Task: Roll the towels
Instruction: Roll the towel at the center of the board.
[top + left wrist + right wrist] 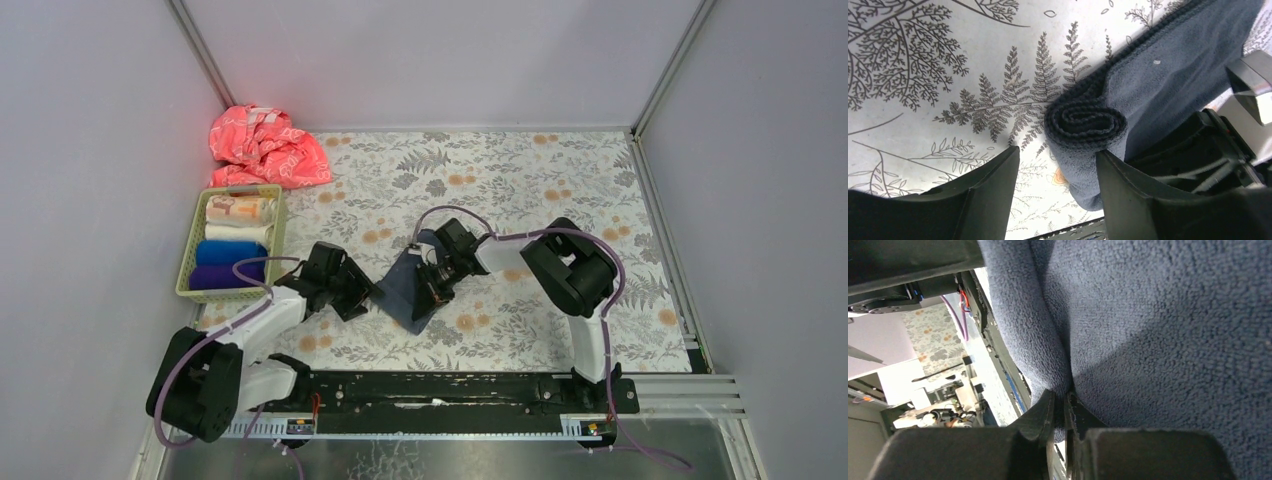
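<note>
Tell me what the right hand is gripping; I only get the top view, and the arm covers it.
Observer: The right hand pinches a fold of the grey-blue towel between nearly shut fingers.
Operator: Report the left hand.
Observer: The left hand is open, with the towel's end between its fingers.
Operator: Describe that end.
Observer: The rolled end shows a tight spiral, lying on the floral cover.
</note>
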Controlling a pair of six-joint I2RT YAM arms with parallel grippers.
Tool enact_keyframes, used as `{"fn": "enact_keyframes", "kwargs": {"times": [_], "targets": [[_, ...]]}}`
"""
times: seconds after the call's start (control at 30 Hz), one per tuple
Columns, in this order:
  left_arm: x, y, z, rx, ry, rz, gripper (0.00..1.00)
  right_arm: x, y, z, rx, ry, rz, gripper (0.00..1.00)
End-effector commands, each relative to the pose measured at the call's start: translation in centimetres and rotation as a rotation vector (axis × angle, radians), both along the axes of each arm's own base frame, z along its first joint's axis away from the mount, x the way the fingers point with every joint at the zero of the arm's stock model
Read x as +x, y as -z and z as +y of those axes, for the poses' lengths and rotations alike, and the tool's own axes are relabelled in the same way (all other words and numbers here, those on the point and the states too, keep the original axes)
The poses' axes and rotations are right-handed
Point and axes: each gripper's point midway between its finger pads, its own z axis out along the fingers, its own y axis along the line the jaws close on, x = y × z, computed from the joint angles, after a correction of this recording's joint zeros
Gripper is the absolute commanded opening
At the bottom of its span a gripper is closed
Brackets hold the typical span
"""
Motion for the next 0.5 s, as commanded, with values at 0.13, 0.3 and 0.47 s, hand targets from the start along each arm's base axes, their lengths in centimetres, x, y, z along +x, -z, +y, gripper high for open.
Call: {"fn": "enact_keyframes", "kwargs": {"times": [0.13,0.3,0.47], "targets": [[-0.2,2.6,0.5,0.055,0.005,0.037,0.51,2.7,-3.2,-1.6,-0.162,0.022,-0.347,0.31],[-0.9,3.6,1.0,0.082,0.007,0.067,0.51,3.2,-6.5,-1.5,-0.254,-0.015,-0.651,0.47],[-1.1,3.8,1.4,0.103,0.008,0.074,0.51,1.9,-7.7,0.2,-0.28,-0.091,-0.894,0.55]]}}
